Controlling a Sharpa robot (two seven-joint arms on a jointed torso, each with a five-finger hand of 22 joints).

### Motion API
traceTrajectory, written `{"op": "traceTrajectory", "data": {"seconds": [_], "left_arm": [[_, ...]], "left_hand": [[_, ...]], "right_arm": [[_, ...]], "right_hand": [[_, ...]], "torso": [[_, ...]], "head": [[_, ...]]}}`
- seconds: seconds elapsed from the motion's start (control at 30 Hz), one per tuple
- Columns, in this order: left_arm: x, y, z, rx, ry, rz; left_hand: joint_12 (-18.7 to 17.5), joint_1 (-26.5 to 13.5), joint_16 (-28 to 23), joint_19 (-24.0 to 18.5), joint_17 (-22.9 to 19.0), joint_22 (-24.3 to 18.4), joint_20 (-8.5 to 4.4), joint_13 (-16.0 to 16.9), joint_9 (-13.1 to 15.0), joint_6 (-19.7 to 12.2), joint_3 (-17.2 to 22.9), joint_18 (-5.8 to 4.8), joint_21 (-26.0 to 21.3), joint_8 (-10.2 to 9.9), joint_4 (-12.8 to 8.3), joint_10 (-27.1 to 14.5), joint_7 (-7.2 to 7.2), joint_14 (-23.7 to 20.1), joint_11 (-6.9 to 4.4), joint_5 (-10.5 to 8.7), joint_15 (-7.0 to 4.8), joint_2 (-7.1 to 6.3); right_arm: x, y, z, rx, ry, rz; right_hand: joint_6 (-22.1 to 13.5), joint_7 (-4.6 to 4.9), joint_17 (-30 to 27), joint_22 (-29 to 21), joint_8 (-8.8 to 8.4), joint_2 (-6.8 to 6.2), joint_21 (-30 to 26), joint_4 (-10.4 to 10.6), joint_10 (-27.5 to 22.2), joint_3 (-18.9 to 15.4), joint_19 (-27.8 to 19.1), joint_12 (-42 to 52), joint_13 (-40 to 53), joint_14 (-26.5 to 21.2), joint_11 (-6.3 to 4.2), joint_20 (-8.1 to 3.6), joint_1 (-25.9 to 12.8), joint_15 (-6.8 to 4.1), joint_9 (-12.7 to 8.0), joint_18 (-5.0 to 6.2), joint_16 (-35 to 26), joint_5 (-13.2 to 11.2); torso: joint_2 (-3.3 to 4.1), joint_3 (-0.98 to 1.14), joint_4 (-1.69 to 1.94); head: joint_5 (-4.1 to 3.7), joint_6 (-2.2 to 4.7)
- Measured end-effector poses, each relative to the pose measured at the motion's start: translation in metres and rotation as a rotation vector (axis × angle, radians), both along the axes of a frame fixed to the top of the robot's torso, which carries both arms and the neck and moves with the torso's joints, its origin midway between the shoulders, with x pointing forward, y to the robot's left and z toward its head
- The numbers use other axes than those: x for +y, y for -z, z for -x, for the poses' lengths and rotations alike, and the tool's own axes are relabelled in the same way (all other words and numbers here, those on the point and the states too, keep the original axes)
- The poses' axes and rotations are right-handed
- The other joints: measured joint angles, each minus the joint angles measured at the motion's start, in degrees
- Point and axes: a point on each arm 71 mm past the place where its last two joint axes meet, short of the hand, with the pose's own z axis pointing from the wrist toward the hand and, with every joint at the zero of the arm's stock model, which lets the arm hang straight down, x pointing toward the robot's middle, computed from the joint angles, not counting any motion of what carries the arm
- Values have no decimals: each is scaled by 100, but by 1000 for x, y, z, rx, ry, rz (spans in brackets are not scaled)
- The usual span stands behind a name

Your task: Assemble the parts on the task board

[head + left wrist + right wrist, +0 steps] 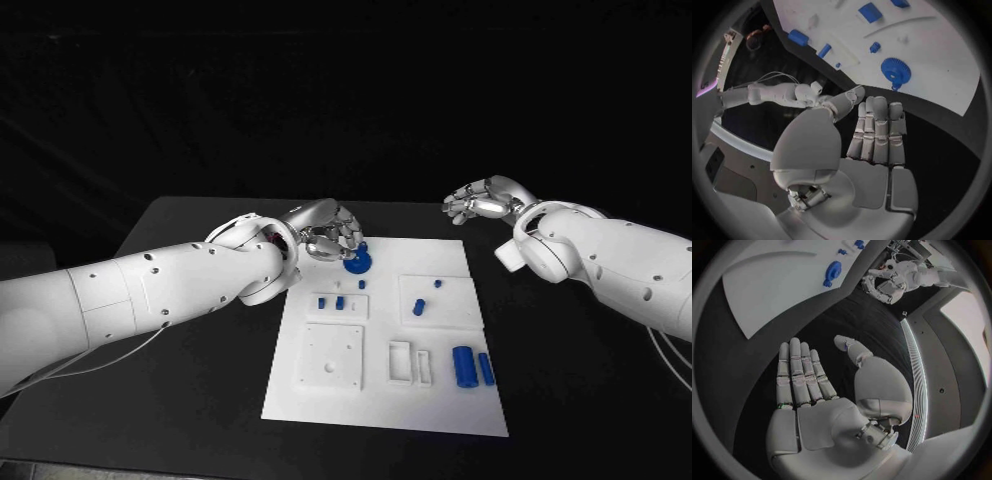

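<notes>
Hands (329, 232) open at task board (433, 400)

We see the right hand (817, 405), fingers straight and together, holding nothing, above the dark worktop (848, 320). Beyond it lies the white task board (773, 285), bearing a blue gear (832, 273); the left hand (879, 287) hangs over the board.
</notes>
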Motion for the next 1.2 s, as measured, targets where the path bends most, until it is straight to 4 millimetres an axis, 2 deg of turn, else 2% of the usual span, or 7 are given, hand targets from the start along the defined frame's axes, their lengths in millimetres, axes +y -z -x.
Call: {"op": "traceTrajectory", "data": {"seconds": [0.1, 0.17, 0.4, 0.5, 0.67, 0.83, 1.2], "left_arm": [[-8, -1, -2, -28, 44, -78], [-15, -2, -2, -49, 76, -131], [-29, 2, -5, -80, 140, -280], [-35, 6, -5, -76, 149, -311], [-37, 15, -7, -57, 148, -357], [-35, 17, -9, -39, 140, -372], [-41, 24, -7, -3, 150, -391]], "left_hand": [[-168, 205, -56, -8, -41, -17, -8, -38, -45, 67, 134, 4, -37, 23, -37, 54, -27, 72, 11, 246, -1, 48], [-241, 222, -28, 19, -29, -4, -1, -56, -70, 67, 149, 6, -37, 23, -38, 56, -27, 107, 12, 282, 14, 42], [-473, 106, 145, 44, 69, 128, -15, -76, -164, 67, 57, 26, 50, -18, 54, 128, -27, 107, 22, 42, 15, -120], [-530, 86, 199, 44, 98, 163, -15, -76, -191, 67, 57, 28, 52, -18, 146, 146, -27, 107, 20, 14, 15, -127], [-697, -12, 262, 56, 123, 212, -27, -101, -254, 52, 5, 32, 72, -89, 268, 148, -12, 107, 19, -216, 15, -190], [-832, -181, 262, 67, 124, 226, -38, -118, -287, 5, -80, 31, 75, -118, 430, 101, 3, 82, 67, -219, 40, -331], [-918, -212, 284, 65, 123, 225, -36, -123, -309, 6, -119, 29, 75, -140, 500, 61, 4, 54, 105, -219, 68, -342]], "right_arm": [[1, 0, 0, 0, -2, -1], [1, 0, 0, 0, -2, -1], [6, 0, 0, 0, -10, -4], [7, 0, 0, 0, -11, -4], [7, 0, 0, 1, -13, -5], [8, 0, 0, 1, -14, -5], [9, 0, 0, 2, -17, -6]], "right_hand": [[0, 0, 0, 0, 0, 0, 0, 0, 0, 0, 0, 0, 0, 0, 0, 0, 0, 0, -1, -1, 0, 0], [0, 0, 0, 0, 0, 0, 0, 0, 0, 0, 0, 0, 0, 0, 0, 0, 0, 0, -6, 0, 0, 0], [0, 0, 0, 0, 0, 0, 0, 0, 0, 0, 0, 0, 1, 0, 0, 0, 0, 0, -5, 0, 0, 0], [0, 0, 0, 0, 0, 0, 0, 0, 0, 0, 0, 0, -5, 0, 0, 0, 0, 0, -6, 0, 0, 0], [0, 0, 0, 1, 0, 0, 0, 0, 0, 0, 0, 0, -4, 0, 0, 0, 0, 0, -5, 0, 0, 0], [0, 0, 1, 1, 0, 0, 0, 0, 0, 0, 0, 0, -4, 0, 0, 0, 0, 0, -5, 0, 0, 0], [0, 0, 1, 1, 0, 0, 0, 0, 0, 0, 0, 0, -9, 0, -1, 0, 0, 0, -10, 0, 0, 0]], "torso": [[1, -5, -1], [2, -5, -1], [4, -8, 3], [5, -8, 1], [13, -7, -4], [18, -7, -10], [16, -4, -5]], "head": [[-30, 19], [-48, 26], [-55, 32], [-55, 38], [-53, 46], [-65, 42], [-85, 19]]}}
